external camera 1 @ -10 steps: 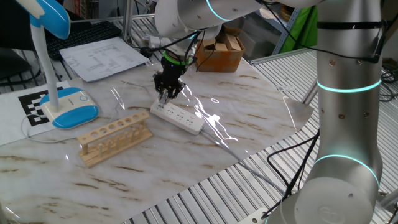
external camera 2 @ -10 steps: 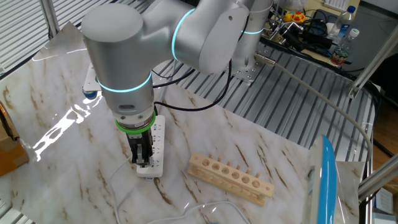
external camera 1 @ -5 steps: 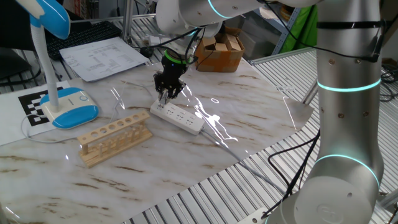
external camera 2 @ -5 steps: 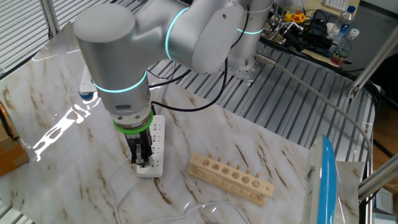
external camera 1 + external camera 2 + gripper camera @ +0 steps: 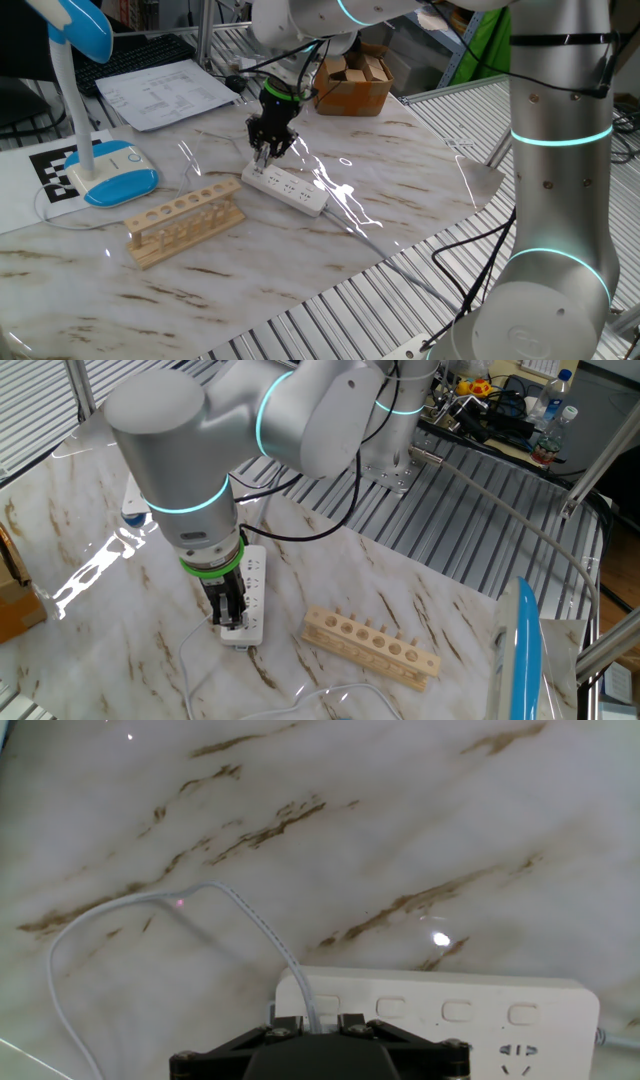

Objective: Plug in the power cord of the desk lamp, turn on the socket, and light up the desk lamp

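The socket (image 5: 291, 188) is a long white strip lying on the marble table, also seen in the other fixed view (image 5: 251, 592) and the hand view (image 5: 455, 1018). My gripper (image 5: 266, 157) points straight down over its end outlet (image 5: 230, 620). In the hand view the thin white power cord (image 5: 152, 897) loops across the marble and runs in between my fingers, so my gripper (image 5: 312, 1024) is shut on the cord's plug end, right at the strip's end. The plug itself is hidden by the fingers. The desk lamp (image 5: 108, 170), blue and white, stands at the left, unlit.
A wooden rack with holes (image 5: 184, 222) lies between the lamp and the strip, shown too as the rack (image 5: 371, 648). Papers (image 5: 165, 93) and a cardboard box (image 5: 352, 84) sit at the back. A metal slatted surface (image 5: 430, 530) borders the marble table.
The arm's upper links have swung slightly. The gripper has stayed at the strip's end, still closed on the cord.
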Controlling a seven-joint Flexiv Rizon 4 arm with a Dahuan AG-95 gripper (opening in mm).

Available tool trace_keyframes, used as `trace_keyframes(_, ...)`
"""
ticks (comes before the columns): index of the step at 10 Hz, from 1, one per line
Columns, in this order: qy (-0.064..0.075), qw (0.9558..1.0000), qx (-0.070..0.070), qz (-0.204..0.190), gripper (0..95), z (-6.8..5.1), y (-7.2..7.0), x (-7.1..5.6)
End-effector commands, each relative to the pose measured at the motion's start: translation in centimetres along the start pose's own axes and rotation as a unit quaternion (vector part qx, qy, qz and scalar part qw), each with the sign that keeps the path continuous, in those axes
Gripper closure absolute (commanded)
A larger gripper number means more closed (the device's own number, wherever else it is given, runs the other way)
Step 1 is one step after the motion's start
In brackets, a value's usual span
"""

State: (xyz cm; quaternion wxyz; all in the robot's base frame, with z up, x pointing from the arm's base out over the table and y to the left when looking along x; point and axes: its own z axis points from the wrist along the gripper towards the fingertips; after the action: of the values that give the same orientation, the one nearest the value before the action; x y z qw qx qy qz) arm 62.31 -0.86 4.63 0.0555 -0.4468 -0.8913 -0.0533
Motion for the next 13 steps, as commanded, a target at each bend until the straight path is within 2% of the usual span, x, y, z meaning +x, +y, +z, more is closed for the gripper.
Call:
trace_keyframes(1, 0.002, 1.0000, 0.002, 0.002, 95.0, -0.2, 0.2, 0.3)
trace_keyframes(3, -0.011, 0.9999, 0.002, 0.004, 95.0, -0.3, 0.3, 0.9)
trace_keyframes(4, -0.023, 0.9997, -0.007, 0.004, 95.0, -0.4, 0.4, 1.3)
trace_keyframes(6, -0.037, 0.9993, -0.003, 0.001, 95.0, -0.8, 0.6, 1.6)
trace_keyframes(9, -0.068, 0.9977, 0.002, 0.006, 95.0, -0.9, 0.6, 1.7)
trace_keyframes(10, -0.089, 0.9960, 0.007, 0.009, 95.0, -1.1, 0.6, 1.6)
trace_keyframes(11, -0.094, 0.9954, 0.007, 0.013, 95.0, -1.3, 0.6, 1.5)
trace_keyframes(13, -0.096, 0.9952, 0.004, 0.018, 95.0, -1.7, 0.4, 1.2)
